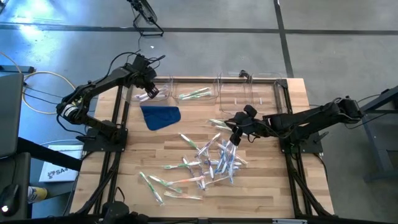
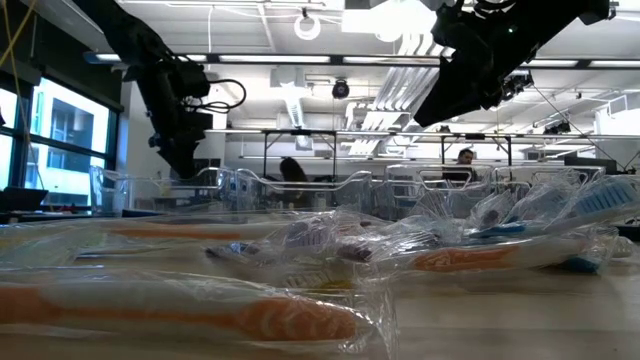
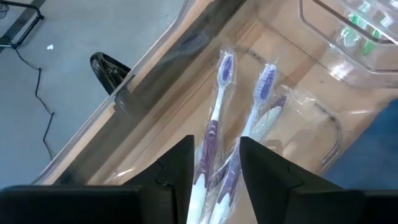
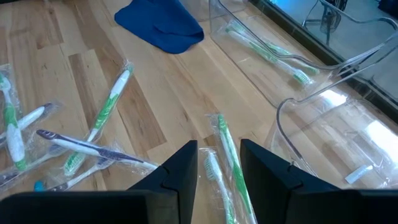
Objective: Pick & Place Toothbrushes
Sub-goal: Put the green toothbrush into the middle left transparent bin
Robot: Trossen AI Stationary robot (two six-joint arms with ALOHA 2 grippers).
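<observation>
The left gripper (image 3: pixel 214 171) hangs over the clear plastic bin (image 1: pixel 163 93) at the wooden table's (image 1: pixel 273 186) far edge. Its fingers are apart, and three purple wrapped toothbrushes (image 3: pixel 239 124) lie loose in the bin. The right gripper (image 4: pixel 217 165) hovers with fingers apart, holding nothing, over a green wrapped toothbrush (image 4: pixel 231 163) mid-table. More wrapped toothbrushes (image 1: pixel 205 165) lie scattered toward the near edge. A blue cloth (image 1: pixel 160 116) lies beside the bins.

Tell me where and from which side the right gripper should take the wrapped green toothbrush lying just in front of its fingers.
Grip the green toothbrush mid-handle, coming straight down from above. It lies flat on the table, with its length running between the right gripper's open fingers, so the wrist probably needs no turning for the fingers to close across the thin handle. A second wrapped brush lies close beside it, so aim for the far side.
</observation>
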